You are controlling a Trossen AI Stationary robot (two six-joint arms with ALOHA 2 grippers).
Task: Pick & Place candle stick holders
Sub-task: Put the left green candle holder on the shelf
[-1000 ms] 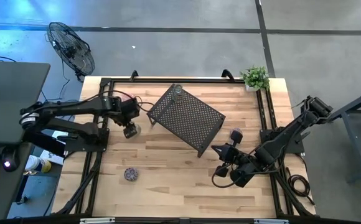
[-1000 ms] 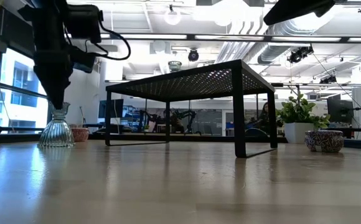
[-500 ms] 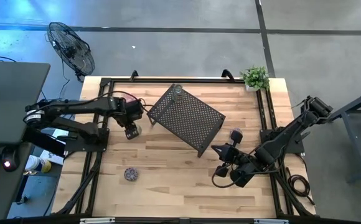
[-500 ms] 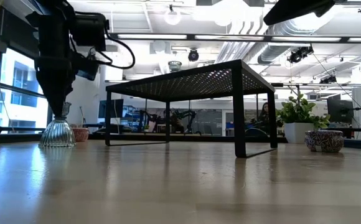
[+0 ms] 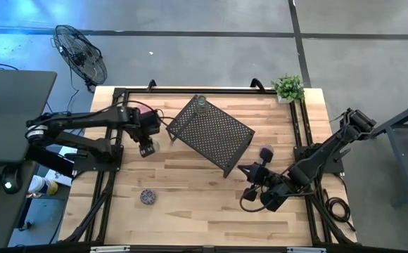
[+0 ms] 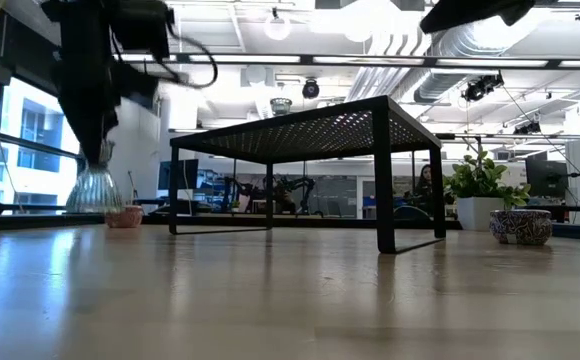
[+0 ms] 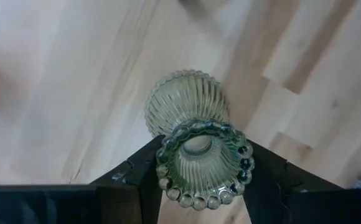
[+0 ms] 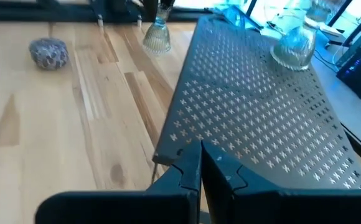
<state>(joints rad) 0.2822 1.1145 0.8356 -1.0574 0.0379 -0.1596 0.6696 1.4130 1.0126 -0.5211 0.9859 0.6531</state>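
My left gripper (image 5: 146,147) is shut on a clear ribbed glass candle stick holder (image 6: 94,187) left of the black perforated rack (image 5: 211,133). Another clear holder (image 5: 201,102) stands on the rack's far corner. A pink holder (image 6: 124,216) sits on the table behind the held one. A speckled purple holder (image 5: 148,197) sits near the front left, and another (image 5: 266,151) sits right of the rack. My right gripper (image 5: 245,169) is shut and empty at the rack's near right corner. My left gripper pinches the holder's upper cup, just under its beaded rim (image 7: 200,163), between its two fingers (image 7: 144,177). The fingers come from above, pointing down. The holder hangs upright with its ribbed base (image 7: 185,101) down, lifted clear of the table.
A small potted plant (image 5: 288,88) stands at the far right corner. Black frame rails (image 5: 301,126) run along the table's sides. Bare wood (image 5: 197,204) lies in front of the rack.
My left gripper has gone up with the clear holder. The holder stood on the table a second ago and now hangs upright just clear of it. The right arm has kept still.
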